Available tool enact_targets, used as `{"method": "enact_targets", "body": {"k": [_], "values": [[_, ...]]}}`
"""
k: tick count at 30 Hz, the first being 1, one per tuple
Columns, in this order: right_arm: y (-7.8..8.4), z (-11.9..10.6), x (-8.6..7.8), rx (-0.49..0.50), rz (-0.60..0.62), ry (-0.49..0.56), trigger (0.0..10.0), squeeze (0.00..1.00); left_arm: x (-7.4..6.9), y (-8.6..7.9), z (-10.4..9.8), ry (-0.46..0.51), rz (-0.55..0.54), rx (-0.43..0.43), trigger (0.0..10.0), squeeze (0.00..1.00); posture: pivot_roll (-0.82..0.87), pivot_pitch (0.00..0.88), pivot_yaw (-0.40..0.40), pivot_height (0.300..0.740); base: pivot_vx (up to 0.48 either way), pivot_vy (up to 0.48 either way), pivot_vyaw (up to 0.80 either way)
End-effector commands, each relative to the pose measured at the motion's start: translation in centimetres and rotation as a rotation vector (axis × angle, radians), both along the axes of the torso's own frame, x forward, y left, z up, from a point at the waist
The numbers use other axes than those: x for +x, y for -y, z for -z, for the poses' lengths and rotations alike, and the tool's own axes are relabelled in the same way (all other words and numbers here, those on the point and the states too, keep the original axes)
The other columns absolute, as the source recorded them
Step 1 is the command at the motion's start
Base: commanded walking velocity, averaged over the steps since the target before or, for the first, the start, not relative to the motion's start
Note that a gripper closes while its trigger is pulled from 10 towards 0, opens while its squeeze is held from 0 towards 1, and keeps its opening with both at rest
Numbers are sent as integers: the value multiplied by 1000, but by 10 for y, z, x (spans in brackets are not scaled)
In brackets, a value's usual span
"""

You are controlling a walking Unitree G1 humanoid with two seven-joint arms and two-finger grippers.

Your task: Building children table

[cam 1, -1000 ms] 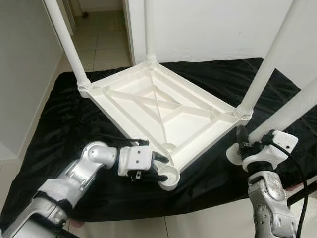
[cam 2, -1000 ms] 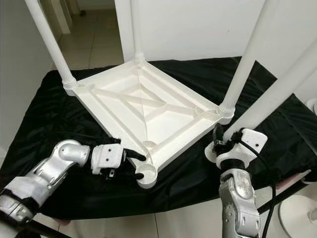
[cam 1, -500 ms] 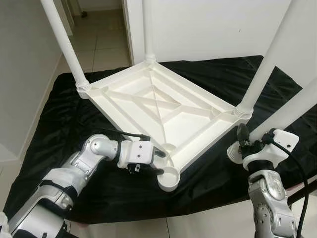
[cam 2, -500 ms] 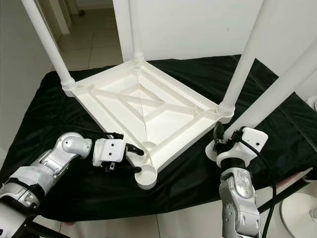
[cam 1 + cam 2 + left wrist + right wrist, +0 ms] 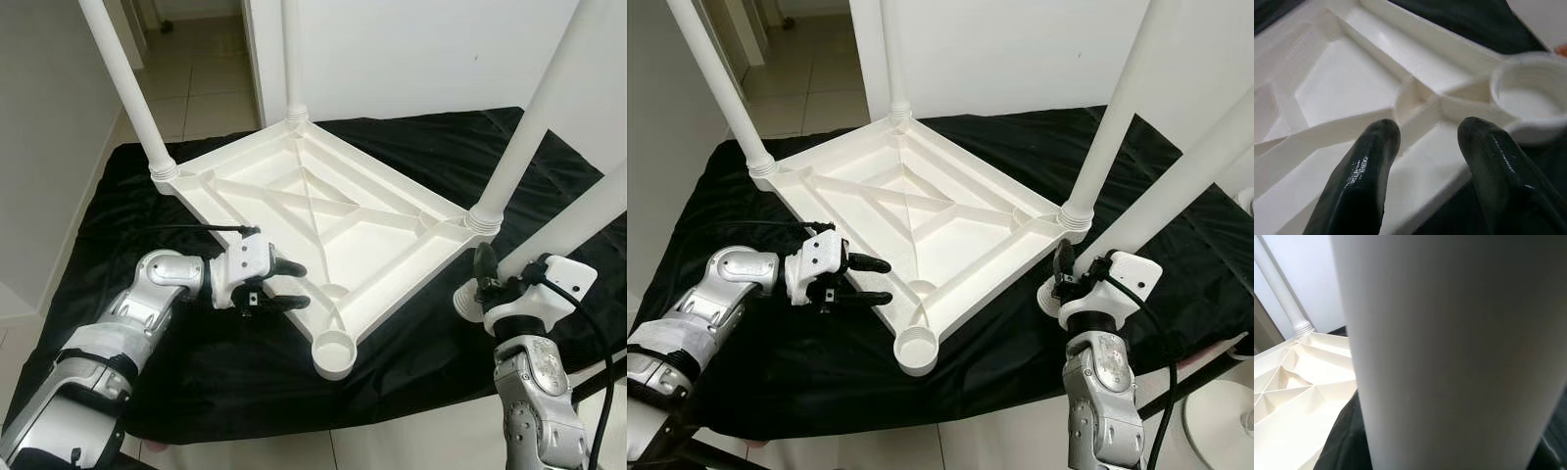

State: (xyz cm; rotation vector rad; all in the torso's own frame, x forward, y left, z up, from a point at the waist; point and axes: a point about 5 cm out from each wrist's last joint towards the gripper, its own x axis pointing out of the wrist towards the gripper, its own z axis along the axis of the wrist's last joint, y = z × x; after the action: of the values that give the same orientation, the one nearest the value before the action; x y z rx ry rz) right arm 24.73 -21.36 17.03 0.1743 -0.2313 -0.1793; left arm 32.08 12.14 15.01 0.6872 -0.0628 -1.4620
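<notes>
A white plastic table top [image 5: 323, 220] lies upside down on a black cloth [image 5: 118, 215]. Three white legs stand screwed into its corners: far left [image 5: 127, 83], back [image 5: 291, 59] and right [image 5: 524, 127]. The near corner socket [image 5: 335, 352] holds no leg and also shows in the left wrist view [image 5: 1530, 103]. My left gripper [image 5: 302, 286] is open at the top's near-left edge, with its fingertips reaching in over the rim. My right gripper [image 5: 487, 284] is shut on the threaded end of a loose fourth leg [image 5: 568, 225], held slanted beside the right corner.
The cloth-covered surface ends at a front edge [image 5: 323, 426] close to my body. A white wall [image 5: 421, 49] stands behind, and a doorway with tiled floor [image 5: 196, 69] opens at the back left. A round white object [image 5: 1215, 421] sits on the floor at the lower right.
My left gripper has drawn back from the near corner socket, leftward along the table top's edge. The right gripper and its leg have hardly moved.
</notes>
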Motion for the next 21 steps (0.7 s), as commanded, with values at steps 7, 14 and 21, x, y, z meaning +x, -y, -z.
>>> {"method": "enact_targets", "body": {"k": [7, 14, 21], "values": [[-1, -8, 3, -9, -9, 34, 10000, 0, -5, 0, 11, 40, 73, 123, 10000, 0, -121, 47, 73, 740, 0, 0, 0], [-1, -9, 2, -15, -10, 36, 10000, 0, -6, 5, 14, 45, 103, 128, 10000, 0, -124, 49, 74, 740, 0, 0, 0], [-1, -10, 1, -16, -8, 39, 10000, 0, -8, 7, 22, 46, 162, 218, 10000, 0, -127, 53, 82, 740, 0, 0, 0]]}}
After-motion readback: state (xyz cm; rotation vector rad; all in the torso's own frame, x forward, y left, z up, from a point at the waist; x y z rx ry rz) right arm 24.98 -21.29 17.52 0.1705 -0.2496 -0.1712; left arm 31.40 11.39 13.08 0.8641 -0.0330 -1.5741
